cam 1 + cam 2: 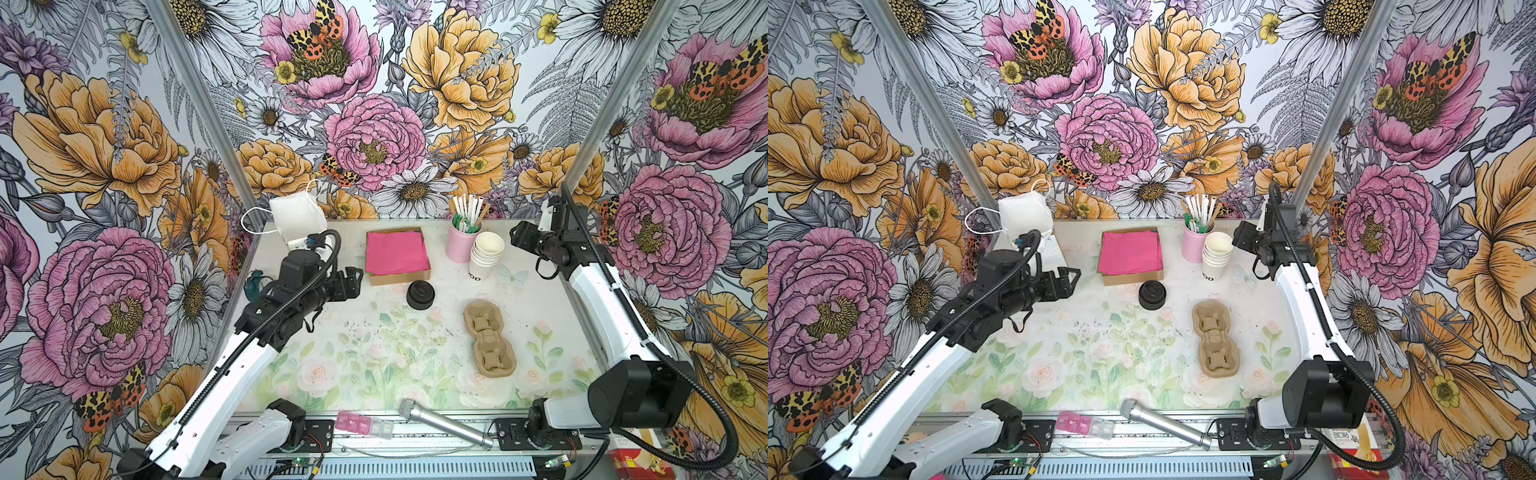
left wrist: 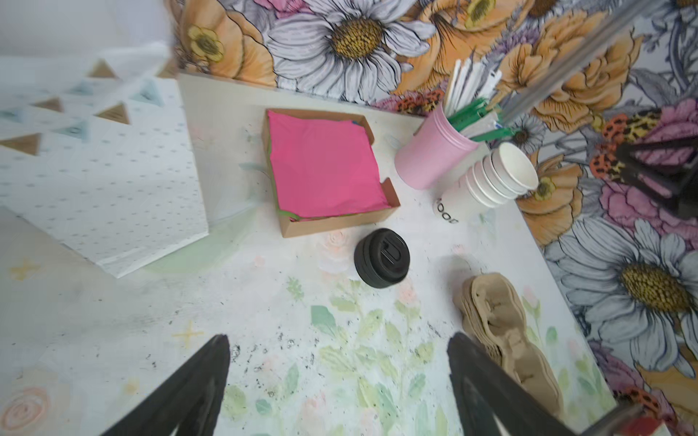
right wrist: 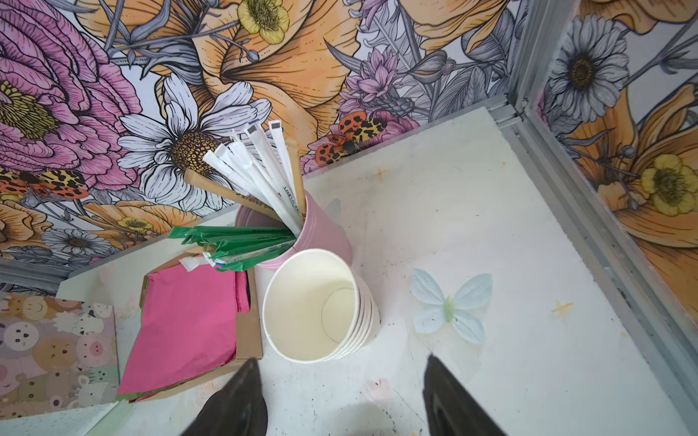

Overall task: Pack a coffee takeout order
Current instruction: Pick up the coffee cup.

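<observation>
1. Plainly, the right hand [image 3: 340,358], fingers apart and empty, hangs near the white paper cup [image 3: 302,302]. It is the topmost of a nested stack just beside a pink jar [image 3: 328,226], so a pinch may lift several cups or tip them.
2. The left hand [image 2: 337,339], wide apart and empty, faces the black lid [image 2: 381,258], which stands on the table [image 2: 113,321] before the boxed pink napkin [image 2: 325,166].
3. The left wrist view shows a green edge [image 2: 289,216] under that napkin, while the top views barely do; both sheets may come up together.

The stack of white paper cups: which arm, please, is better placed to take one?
Right, probably: the right gripper is open near the white paper cups; the left gripper is farther off.
</observation>
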Tool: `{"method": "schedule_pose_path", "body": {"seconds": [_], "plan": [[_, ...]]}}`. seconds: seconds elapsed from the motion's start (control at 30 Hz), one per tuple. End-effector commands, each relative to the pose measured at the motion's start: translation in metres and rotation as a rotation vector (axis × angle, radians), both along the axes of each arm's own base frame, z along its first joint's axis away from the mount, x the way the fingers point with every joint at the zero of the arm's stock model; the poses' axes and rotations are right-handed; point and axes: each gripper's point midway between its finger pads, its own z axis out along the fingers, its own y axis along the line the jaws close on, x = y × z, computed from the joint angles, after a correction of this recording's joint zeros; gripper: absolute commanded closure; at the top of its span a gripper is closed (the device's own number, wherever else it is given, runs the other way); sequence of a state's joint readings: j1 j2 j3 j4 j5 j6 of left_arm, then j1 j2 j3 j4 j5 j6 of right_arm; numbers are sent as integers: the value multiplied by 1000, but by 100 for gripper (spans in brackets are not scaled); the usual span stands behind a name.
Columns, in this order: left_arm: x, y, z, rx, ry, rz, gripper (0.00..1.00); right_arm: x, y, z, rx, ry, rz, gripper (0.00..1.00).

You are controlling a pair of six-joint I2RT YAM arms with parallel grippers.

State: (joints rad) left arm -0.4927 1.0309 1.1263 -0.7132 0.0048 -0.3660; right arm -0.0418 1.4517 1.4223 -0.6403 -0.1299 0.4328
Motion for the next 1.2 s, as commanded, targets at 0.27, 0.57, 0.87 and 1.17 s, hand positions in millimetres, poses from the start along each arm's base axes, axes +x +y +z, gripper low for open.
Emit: {"method": "schedule_pose_path", "body": {"seconds": [0.27, 0.57, 0.87, 1.17], "plan": [[23, -85, 16, -17, -17, -213, 7, 6, 11, -53, 29, 263, 27, 46], [16, -144, -3, -63, 82, -374, 6, 26, 13, -72, 47, 306, 34, 56], [9, -167, -10, -11, 69, -429, 5, 45, 8, -71, 51, 300, -3, 66], [13, -160, -14, 4, 73, -381, 4, 54, 10, -73, 57, 309, 3, 76]]}}
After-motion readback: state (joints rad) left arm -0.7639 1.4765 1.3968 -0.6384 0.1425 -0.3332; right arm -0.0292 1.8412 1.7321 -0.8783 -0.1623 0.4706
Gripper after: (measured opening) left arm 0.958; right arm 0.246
